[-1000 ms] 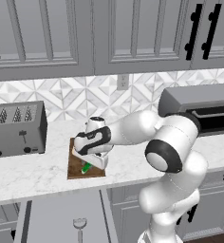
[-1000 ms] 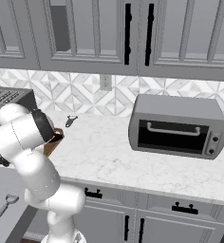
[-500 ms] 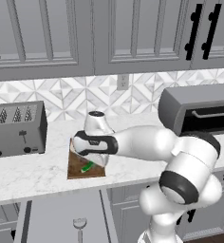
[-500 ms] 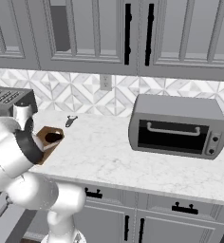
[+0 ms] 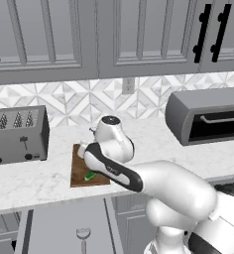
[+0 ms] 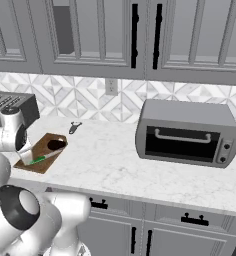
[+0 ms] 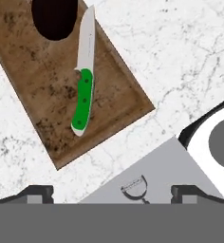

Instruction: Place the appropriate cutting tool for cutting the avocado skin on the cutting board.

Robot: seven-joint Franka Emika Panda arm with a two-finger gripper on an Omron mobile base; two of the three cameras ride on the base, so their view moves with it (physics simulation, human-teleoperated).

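The dark wooden cutting board (image 7: 42, 90) lies on the marble counter, also in the base views (image 5: 79, 171) (image 6: 40, 148). On it rests the knife (image 7: 83, 102) with its green handle and pale blade (image 5: 90, 175) (image 6: 42, 159), free of any grip. The dark avocado (image 7: 54, 16) (image 6: 55, 145) sits on the board's far end, beside the blade near its tip. My gripper (image 7: 113, 192) hovers above the board's near edge, open, with nothing between its widely spread fingertips (image 7: 31, 192).
A toaster (image 5: 17, 134) stands left of the board and a toaster oven (image 6: 187, 132) far right. A small dark utensil (image 6: 75, 127) lies near the backsplash. A grey metal utensil with a rounded head (image 5: 83, 233) (image 7: 134, 186) lies on a grey surface below the counter edge.
The knife stays flat on the board. My hand has lifted off the board and the arm's elbow has swung down and to the right in the left base view.
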